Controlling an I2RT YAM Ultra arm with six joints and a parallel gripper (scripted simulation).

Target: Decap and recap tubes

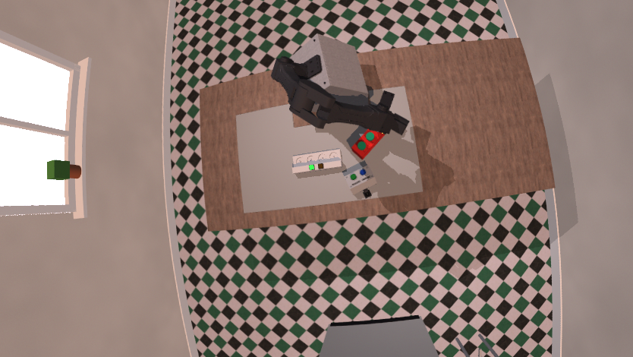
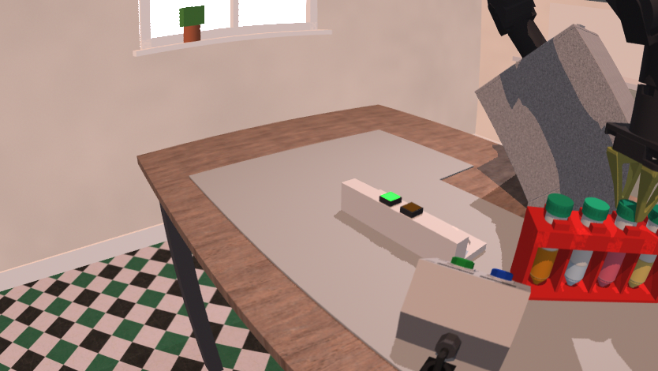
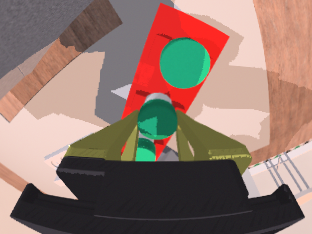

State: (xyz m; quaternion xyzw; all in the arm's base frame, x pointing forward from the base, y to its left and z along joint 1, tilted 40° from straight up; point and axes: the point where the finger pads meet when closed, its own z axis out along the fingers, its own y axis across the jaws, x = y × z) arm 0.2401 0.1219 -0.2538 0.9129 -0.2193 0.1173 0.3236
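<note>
- Cap [image 3: 158, 121], green, third from the left in the exterior view, sits on its tube in the red decapping station [image 2: 585, 232]. The gripper [image 2: 630, 207] comes down on it from above, its olive fingers closed narrow against the cap's two sides.
- All four tubes in the station wear green caps. One neighbouring cap [image 3: 184, 63] shows beyond the fingers in the wrist view, and another is partly hidden under them.
- In the top view the arm [image 1: 336, 108] covers the far half of the station, so only two caps show there.
- Just beside the station stands the key box [image 2: 460, 304], with a green key [image 2: 461, 262] and a blue key [image 2: 501, 273] on top.
- Behind it lies the long cap tray [image 2: 368, 202]. Its green lamp [image 2: 390, 198] is lit and its amber lamp [image 2: 411, 209] is dark.
- A grey pedestal [image 2: 552, 114] rises behind the station.
- Everything rests on a grey mat [image 2: 285, 198] on a wooden table [image 2: 221, 239].
- The floor [image 2: 91, 322] is checkered green, black and pink. A plant pot [image 2: 192, 23] stands on the window sill [image 2: 229, 40].
</note>
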